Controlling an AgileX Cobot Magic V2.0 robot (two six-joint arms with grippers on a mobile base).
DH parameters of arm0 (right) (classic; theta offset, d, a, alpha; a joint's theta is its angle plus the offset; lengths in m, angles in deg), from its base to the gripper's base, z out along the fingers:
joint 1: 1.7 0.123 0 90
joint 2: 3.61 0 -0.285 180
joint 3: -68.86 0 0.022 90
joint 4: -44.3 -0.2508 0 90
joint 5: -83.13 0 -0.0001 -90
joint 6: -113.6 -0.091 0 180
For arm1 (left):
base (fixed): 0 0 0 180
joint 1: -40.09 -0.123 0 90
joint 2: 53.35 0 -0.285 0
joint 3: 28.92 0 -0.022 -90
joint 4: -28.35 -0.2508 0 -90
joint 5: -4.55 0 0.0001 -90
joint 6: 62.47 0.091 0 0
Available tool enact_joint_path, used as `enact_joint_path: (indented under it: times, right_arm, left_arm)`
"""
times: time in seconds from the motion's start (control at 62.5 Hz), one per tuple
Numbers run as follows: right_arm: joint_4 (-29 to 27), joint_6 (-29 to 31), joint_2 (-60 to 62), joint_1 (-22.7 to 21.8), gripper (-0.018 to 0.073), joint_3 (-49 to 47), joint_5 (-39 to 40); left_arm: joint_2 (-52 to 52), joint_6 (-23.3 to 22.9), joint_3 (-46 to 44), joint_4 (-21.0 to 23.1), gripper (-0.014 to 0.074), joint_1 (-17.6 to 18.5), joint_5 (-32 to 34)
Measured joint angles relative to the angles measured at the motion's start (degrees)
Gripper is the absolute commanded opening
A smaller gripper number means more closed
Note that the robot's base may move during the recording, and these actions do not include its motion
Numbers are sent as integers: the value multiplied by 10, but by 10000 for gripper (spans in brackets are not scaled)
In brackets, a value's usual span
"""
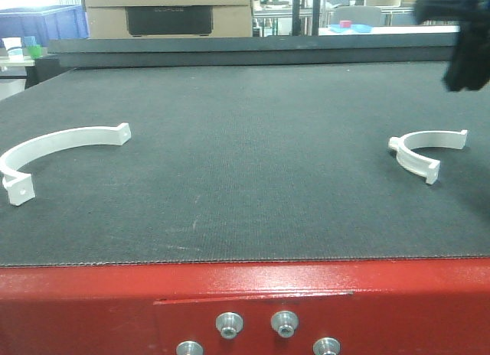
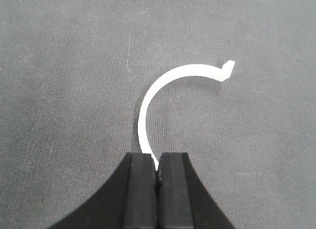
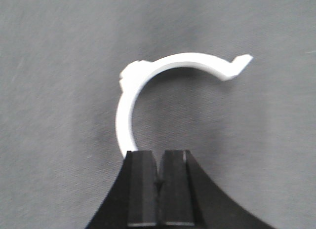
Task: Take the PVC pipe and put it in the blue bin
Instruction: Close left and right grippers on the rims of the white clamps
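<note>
Two white C-shaped PVC pipe pieces lie flat on the dark mat. One PVC pipe (image 1: 61, 144) is at the left, the other (image 1: 425, 150) at the right. In the left wrist view my left gripper (image 2: 158, 157) is shut above the mat, and one end of the left PVC pipe (image 2: 168, 86) runs out of sight behind its fingertips. My right gripper (image 3: 159, 154) is also shut, hovering over the right PVC pipe (image 3: 163, 68), whose lower end is hidden behind the fingers. A blue bin (image 1: 50, 22) stands far back left, beyond the table.
The right arm (image 1: 467, 49) shows as a dark blur at the top right of the front view. The mat ends in a red front edge (image 1: 245, 301) with bolts. Cardboard boxes (image 1: 168, 11) and tables stand behind.
</note>
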Motion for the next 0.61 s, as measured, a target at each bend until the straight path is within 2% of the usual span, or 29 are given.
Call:
enact_joint_path:
  times: [0.128,0.272,0.48,0.528,0.608]
  right_arm:
    - [3,0,-58,12,-151,-70,-68]
    - [6,-20,-101,22,-127,-111,-91]
    - [7,-34,-137,24,186,-117,-97]
    - [8,-34,-141,24,232,-117,-97]
    - [8,-34,-146,24,247,-117,-92]
  left_arm:
    - [0,0,0,2,-111,0,0]
    - [0,0,0,2,-111,0,0]
    - [0,0,0,2,-111,0,-1]
    - [0,0,0,2,-111,0,-1]
    - [0,0,0,2,-111,0,-1]
